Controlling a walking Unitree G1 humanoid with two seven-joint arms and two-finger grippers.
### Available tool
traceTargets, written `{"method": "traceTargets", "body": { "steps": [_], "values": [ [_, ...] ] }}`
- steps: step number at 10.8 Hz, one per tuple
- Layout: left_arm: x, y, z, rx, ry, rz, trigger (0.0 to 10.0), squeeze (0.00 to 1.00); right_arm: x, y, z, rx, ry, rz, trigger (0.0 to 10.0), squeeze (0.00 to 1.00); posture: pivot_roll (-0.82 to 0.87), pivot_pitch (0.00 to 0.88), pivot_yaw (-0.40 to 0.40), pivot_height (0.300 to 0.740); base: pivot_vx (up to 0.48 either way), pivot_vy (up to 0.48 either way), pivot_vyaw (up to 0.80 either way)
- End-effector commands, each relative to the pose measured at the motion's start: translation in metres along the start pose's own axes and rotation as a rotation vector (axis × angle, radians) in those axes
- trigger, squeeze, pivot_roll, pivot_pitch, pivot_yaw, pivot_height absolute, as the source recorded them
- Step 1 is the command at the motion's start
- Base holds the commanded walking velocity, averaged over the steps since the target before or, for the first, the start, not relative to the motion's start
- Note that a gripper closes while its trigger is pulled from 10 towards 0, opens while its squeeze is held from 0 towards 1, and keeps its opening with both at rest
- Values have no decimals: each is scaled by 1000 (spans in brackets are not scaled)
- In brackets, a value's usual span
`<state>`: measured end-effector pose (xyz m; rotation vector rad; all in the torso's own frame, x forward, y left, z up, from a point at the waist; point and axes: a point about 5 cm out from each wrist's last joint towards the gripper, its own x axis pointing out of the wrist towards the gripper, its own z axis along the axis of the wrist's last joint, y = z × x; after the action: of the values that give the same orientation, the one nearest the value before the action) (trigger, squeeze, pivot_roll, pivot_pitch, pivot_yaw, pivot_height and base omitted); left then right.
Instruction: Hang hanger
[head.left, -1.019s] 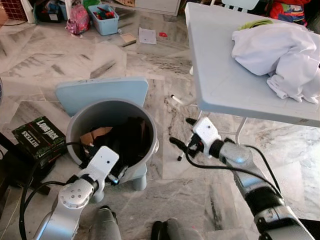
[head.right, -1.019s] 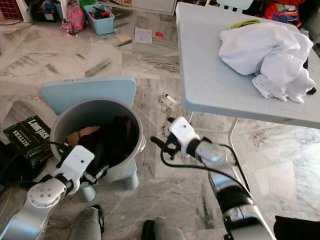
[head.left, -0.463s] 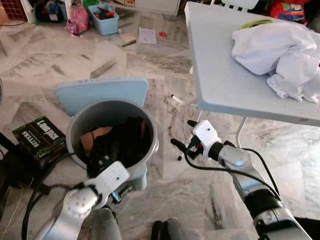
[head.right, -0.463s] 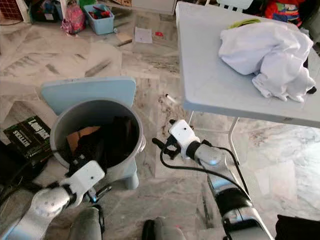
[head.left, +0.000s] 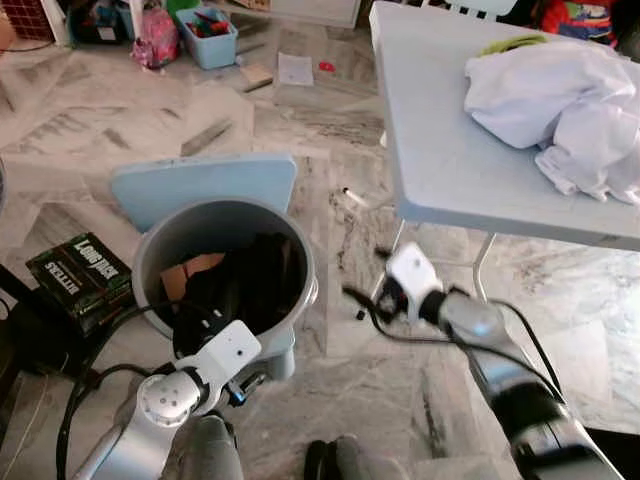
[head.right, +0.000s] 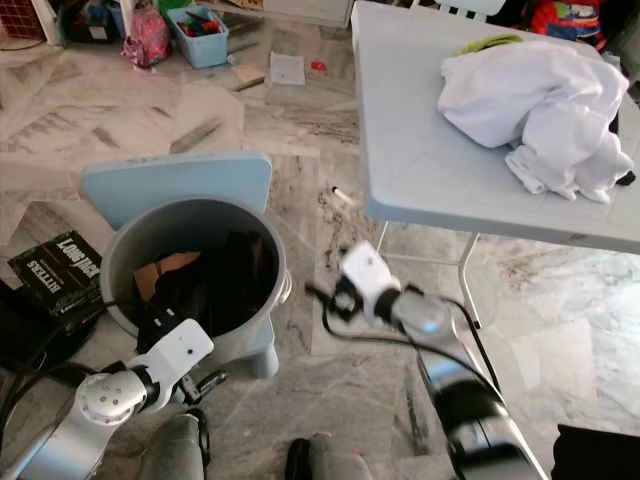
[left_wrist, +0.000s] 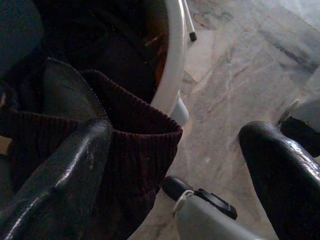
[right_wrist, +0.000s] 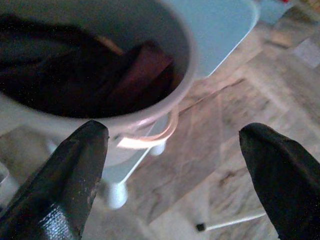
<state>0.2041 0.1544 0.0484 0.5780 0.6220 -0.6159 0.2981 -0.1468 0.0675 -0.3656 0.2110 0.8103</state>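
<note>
Currently I see my left gripper (left_wrist: 175, 165) spread open over dark cloth (left_wrist: 130, 150) at the bucket (head.left: 290, 250); right gripper (right_wrist: 175, 165) open nearby.

Head pair looking down from above at floor, bucket (head.left: 225, 265) and table (head.left: 440, 150); wrist cameras close in, both facing the same bucket (right_wrist: 100, 75).

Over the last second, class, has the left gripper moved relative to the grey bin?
Yes. The left gripper has pulled back from over the grey bin toward the robot, now at its near rim.
</note>
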Motion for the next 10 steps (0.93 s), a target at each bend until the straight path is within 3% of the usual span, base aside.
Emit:
{"method": "traceTargets", "body": {
  "steps": [1, 4, 5, 8, 9, 10],
  "values": [
    [-1, 0, -2, -15, 3, 26, 10000, 0, -6, -2, -2, -13, 13, 6, 10000, 1000, 17, 146, -139, 740, 0, 0, 0],
    [-12, 12, 12, -12, -38, 120, 10000, 0, -8, -4, -4, -13, 31, -3, 10000, 1000, 21, 155, -140, 740, 0, 0, 0],
    [-13, 12, 11, -22, -35, 130, 10000, 1000, -7, -2, -3, -12, 31, 2, 10000, 1000, 21, 155, -140, 740, 0, 0, 0],
    [-20, 4, 9, -34, -7, 126, 10000, 1000, -4, 0, -3, -16, 33, 14, 10000, 1000, 35, 162, -140, 740, 0, 0, 0],
    [-22, -2, 9, -26, 9, 90, 10000, 184, -4, -1, -4, -14, 40, 10, 10000, 1000, 35, 163, -139, 740, 0, 0, 0],
    [-23, -4, 7, -18, 27, 78, 10000, 0, -4, -2, -3, -13, 43, 9, 10000, 1000, 35, 162, -138, 740, 0, 0, 0]
  ]
}}
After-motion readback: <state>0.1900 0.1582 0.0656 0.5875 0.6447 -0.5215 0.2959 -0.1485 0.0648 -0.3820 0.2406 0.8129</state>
